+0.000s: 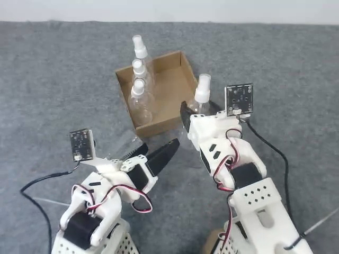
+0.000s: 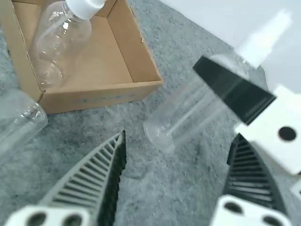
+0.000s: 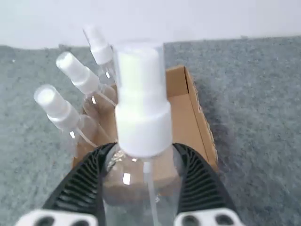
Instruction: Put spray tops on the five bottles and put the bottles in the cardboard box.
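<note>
The cardboard box [image 1: 172, 84] stands at the middle back of the grey carpet. Three clear bottles with white spray tops [image 1: 139, 90] stand in a row along its left wall. My right gripper [image 1: 201, 112] is shut on a fourth capped bottle [image 1: 202, 95], held upright just in front of the box's right front corner; its white spray top [image 3: 141, 94] rises between the black fingers [image 3: 197, 183]. My left gripper [image 1: 159, 148] is open above the carpet before the box, nothing between its fingers [image 2: 101, 174]. A clear bottle with no top [image 2: 19, 117] lies beside it.
Grey carpet covers the whole table. The right half of the box [image 2: 101, 56] is bare cardboard floor. The right gripper's held bottle [image 2: 188, 117] hangs close ahead of the left gripper. Cables run off both wrist cameras.
</note>
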`<state>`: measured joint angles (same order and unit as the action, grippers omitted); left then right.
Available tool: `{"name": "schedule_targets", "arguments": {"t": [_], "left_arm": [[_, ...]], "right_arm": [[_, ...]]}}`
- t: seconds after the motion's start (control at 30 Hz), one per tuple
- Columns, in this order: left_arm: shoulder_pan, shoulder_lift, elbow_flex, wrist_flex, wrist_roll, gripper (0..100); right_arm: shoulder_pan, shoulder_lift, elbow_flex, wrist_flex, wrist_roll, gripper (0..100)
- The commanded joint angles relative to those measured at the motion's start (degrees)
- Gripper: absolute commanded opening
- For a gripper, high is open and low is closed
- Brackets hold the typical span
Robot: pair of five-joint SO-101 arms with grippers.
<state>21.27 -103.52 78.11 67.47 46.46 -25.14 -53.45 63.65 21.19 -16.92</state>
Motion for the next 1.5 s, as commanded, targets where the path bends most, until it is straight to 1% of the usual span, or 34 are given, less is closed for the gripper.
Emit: {"name": "schedule_targets", "arguments": {"t": [0.0,0.17,0.37,0.47,0.6,0.7,0.8,1.1,1.3,1.47], "left_arm": [[1.6,-1.1,-0.1,-1.6,0.3,32],[2.0,-1.0,2.2,-3.5,0.3,32],[1.6,-1.0,4.2,-5.3,-0.7,32],[1.2,-1.0,4.4,-5.3,-0.8,32],[-1.7,-1.0,4.4,-5.3,-0.8,32],[-2.1,-1.0,4.4,-5.3,-0.7,32],[-2.2,-1.0,4.4,-5.3,-0.7,32],[-3.2,-1.0,4.4,-5.2,-0.6,32],[1.8,-1.0,4.5,-4.0,-0.9,32],[1.8,-1.0,6.7,-6.2,-2.1,32]], "right_arm": [[-0.4,-2.3,-0.9,-6.4,-0.6,0.6],[-2.0,-2.3,0.1,-10.2,-0.7,0.6],[-7.3,-2.4,-0.3,-10.0,-0.4,0.6],[-8.0,-4.2,0.0,-9.5,-0.4,0.6],[-8.0,-12.0,0.6,-4.3,-0.4,0.6],[-8.5,-17.5,0.7,0.7,-0.6,0.6],[-10.2,-19.6,0.8,3.9,-0.6,0.6],[-11.2,-20.2,1.8,4.7,-0.3,0.6],[-11.2,-20.2,1.8,4.3,-0.3,0.6],[-11.2,-20.2,1.8,4.4,-0.3,0.6]]}}
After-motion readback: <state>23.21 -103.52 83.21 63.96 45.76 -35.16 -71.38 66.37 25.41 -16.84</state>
